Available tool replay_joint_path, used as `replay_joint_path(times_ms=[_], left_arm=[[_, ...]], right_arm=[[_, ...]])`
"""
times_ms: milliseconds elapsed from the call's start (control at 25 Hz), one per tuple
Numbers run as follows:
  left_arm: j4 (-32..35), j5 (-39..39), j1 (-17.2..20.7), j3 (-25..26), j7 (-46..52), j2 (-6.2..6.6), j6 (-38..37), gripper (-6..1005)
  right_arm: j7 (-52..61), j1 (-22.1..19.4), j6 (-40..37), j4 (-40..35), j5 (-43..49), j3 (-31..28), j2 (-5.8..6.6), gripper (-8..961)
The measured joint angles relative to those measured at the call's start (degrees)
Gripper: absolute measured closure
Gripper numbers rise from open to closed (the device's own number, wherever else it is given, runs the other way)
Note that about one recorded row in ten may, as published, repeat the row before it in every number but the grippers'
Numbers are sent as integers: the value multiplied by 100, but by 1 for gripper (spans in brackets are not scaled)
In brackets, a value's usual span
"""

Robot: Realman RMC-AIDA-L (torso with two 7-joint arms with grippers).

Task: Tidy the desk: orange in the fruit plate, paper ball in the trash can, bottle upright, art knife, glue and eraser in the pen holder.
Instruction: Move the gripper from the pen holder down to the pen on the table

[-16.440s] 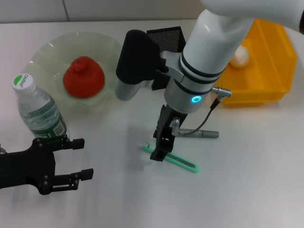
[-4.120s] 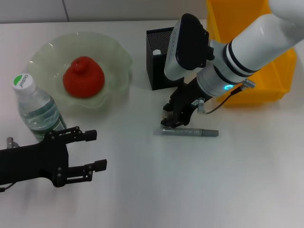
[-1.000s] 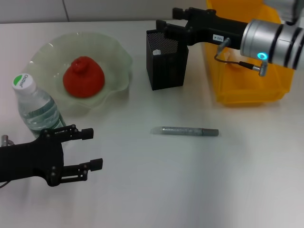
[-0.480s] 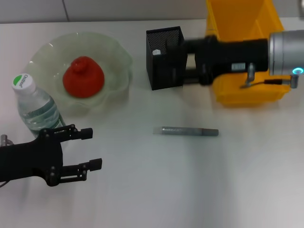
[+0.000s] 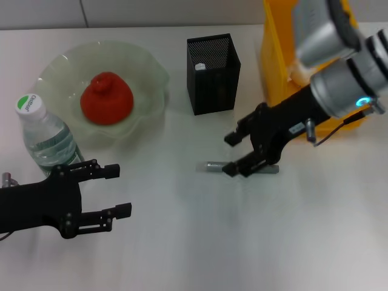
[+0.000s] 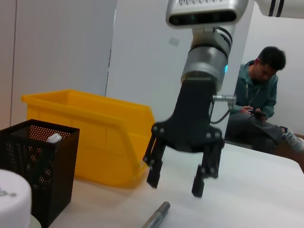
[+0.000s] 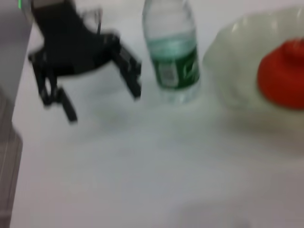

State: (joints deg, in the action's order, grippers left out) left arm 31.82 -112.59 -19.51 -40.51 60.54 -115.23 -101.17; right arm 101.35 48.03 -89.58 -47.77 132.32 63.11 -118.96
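Far left: fruit plate point(image 5: 145, 73) holding orange point(image 5: 107, 98); bottle point(image 5: 48, 139) nearer. Centre far: pen holder point(image 5: 213, 85). Right: trash can point(image 5: 276, 91). Near centre: art knife point(image 5: 213, 165).

Three cameras covered one desk from opposed sides.

The head view looked steeply down on the whole desk point(image 5: 182, 254); the left wrist view sat low, facing level toward the pen holder point(image 6: 35, 166) and right gripper point(image 6: 178, 178); the right wrist view faced back, sharing the bottle point(image 7: 171, 52) and left gripper point(image 7: 99, 92).

Orange point(image 5: 107, 98) red; plate point(image 5: 148, 73) pale green; holder point(image 5: 213, 74) black mesh; bin point(image 5: 276, 73) yellow; bottle point(image 5: 50, 140) green-labelled; knife point(image 5: 212, 165) grey.
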Motion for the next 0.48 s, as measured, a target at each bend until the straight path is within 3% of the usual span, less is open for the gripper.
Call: replay_joint_path(times_ms=[120,480], left_arm=[[0,0,13,0,-1,-8,0,229],[0,0,8,0,2,-12,1,229]], right_arm=[[280,101,222,12,122,658,-4,289],[512,169,822,99,220,1416,-47,290]])
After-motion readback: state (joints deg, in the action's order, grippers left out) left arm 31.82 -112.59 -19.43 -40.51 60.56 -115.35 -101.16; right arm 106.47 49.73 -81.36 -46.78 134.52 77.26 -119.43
